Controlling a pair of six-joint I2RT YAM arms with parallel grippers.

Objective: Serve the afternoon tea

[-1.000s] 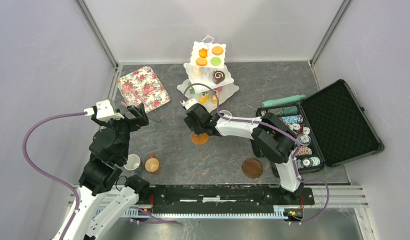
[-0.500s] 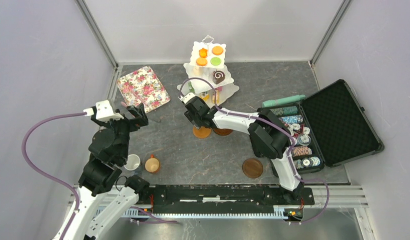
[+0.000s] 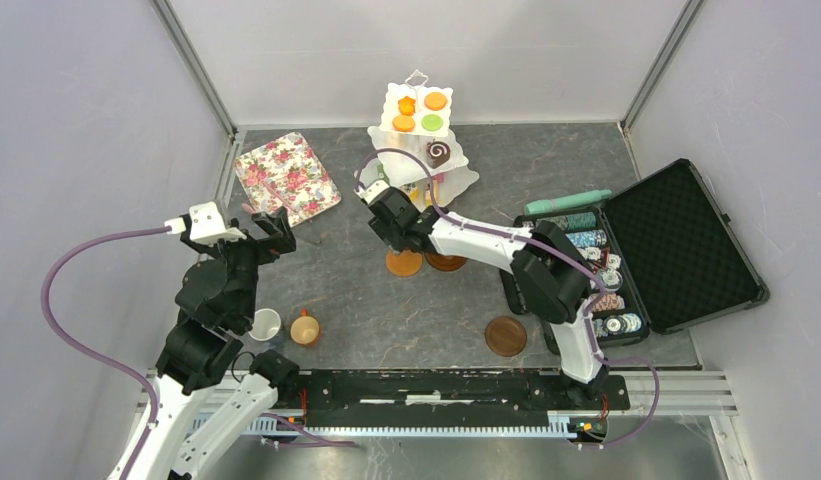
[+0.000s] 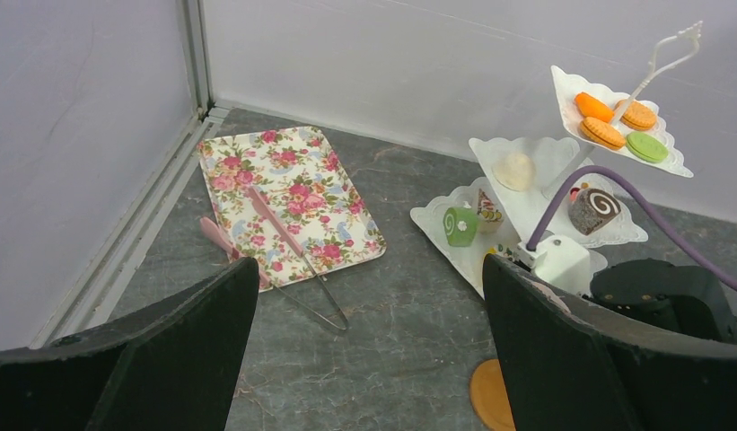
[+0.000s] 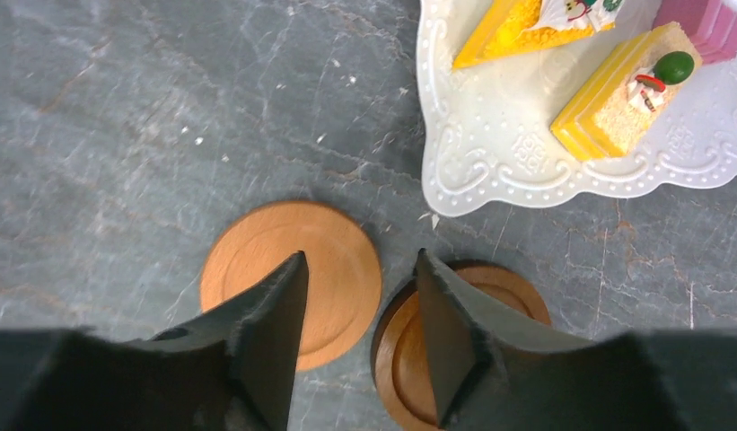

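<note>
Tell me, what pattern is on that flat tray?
Pink roses on a pale tray, clearest in the left wrist view.

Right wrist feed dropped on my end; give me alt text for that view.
The open right gripper hangs over two wooden saucers side by side on the grey table: a lighter saucer left, a darker saucer right. Beyond, the white stand holds yellow cake slices.

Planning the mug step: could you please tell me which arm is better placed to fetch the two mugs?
Probably the left: the white mug and orange mug sit beside that arm, and the left gripper is open and empty, while the right gripper hangs over two saucers by the stand.
</note>
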